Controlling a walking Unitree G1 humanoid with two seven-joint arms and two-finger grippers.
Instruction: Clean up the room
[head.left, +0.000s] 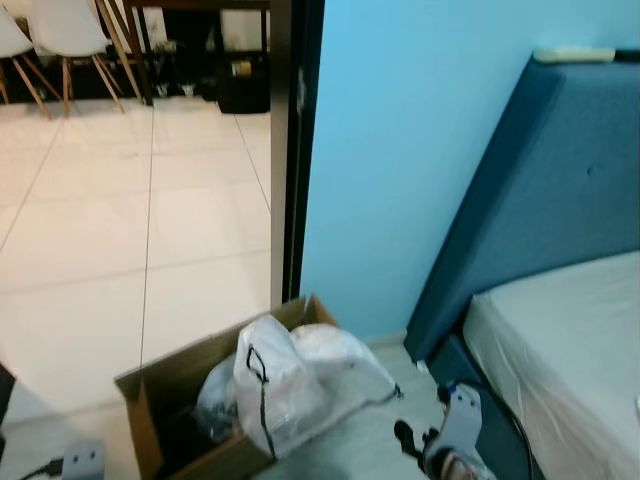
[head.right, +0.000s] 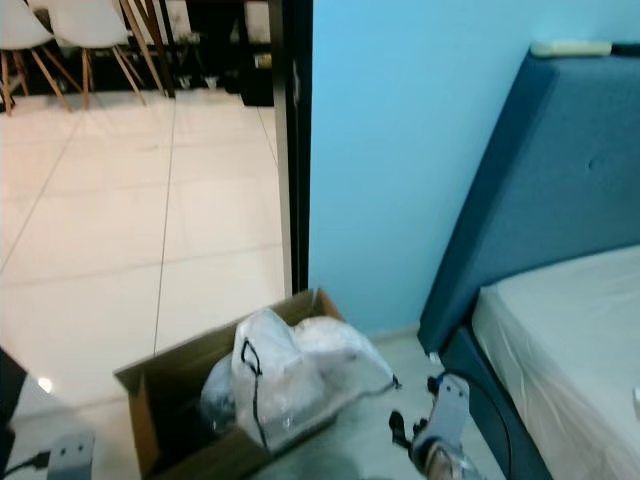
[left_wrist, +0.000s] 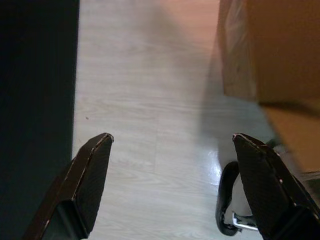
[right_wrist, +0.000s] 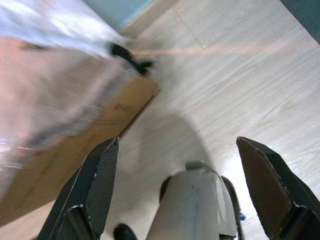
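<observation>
Both grippers, left (left_wrist: 170, 150) and right (right_wrist: 177, 155), spread wide and empty above the floor, bag-stuffed cardboard box (head.left: 175, 385) near between them.

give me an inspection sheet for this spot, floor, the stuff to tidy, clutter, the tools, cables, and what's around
Surface: pale wood-look floor by the bed; white tiles past the doorway.
Job's things: open cardboard box on the floor, with white plastic bags bulging over its rim.
Clutter: pale flat object on top of the headboard; too blurred to identify.
Grippers: left tool open, above bare floor beside the box. Right tool open, above the floor next to the box's corner.
Cables: right tool's own black cord curving in front of the bed base.
Surroundings: blue headboard, white mattress, light blue wall, dark door frame, white chairs in the far room.
</observation>
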